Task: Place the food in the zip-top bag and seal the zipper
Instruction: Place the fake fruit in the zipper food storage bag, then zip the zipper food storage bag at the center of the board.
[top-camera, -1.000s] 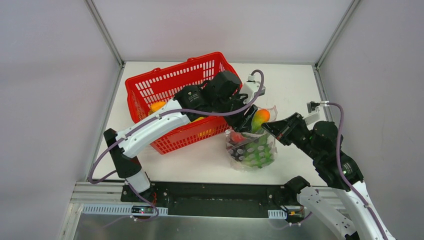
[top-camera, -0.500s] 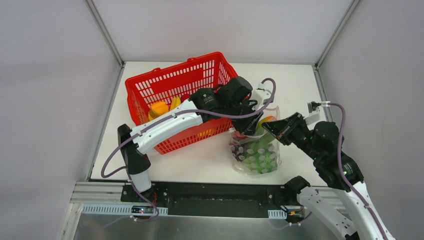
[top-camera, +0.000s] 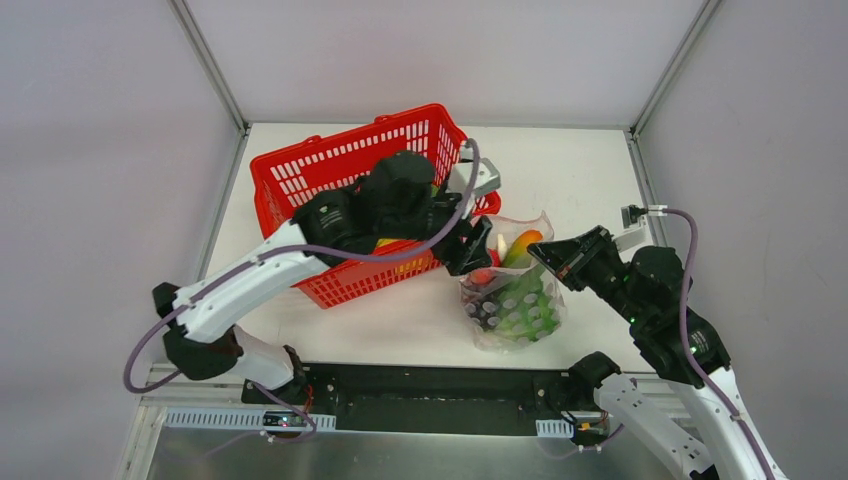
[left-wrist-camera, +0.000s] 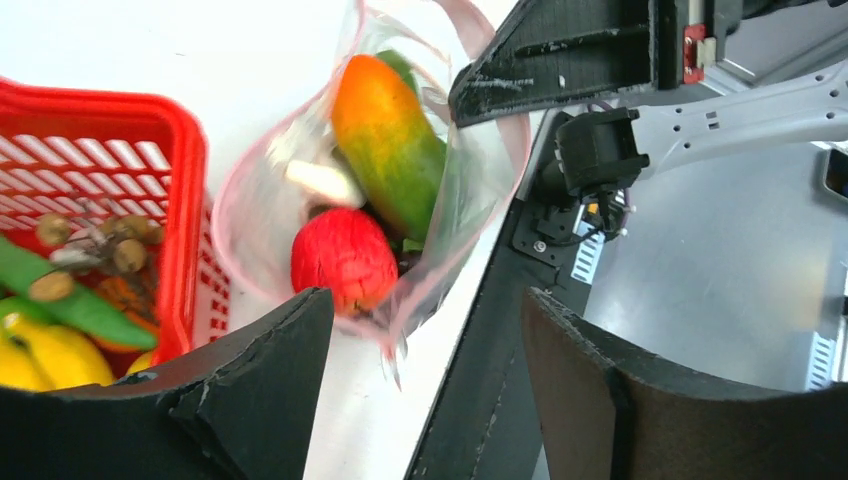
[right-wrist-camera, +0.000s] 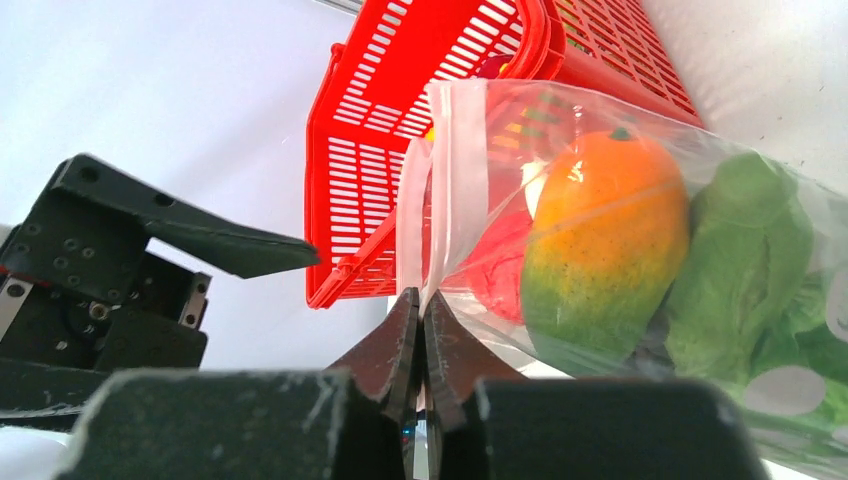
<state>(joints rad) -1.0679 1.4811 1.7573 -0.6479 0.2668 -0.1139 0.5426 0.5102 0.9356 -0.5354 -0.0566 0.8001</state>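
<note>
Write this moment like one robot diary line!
left gripper: open, empty, by bag | right gripper: shut on bag rim | bag: open, mango inside | basket: bananas

Top camera looks down; close wrist cameras apparently share the bag (left-wrist-camera: 455, 200)

The zip-top bag (top-camera: 515, 300) is clear, crinkly, glossy plastic. The basket (top-camera: 330, 167) is red plastic mesh; the counter (top-camera: 585, 170) looks smooth, matt white.
</note>
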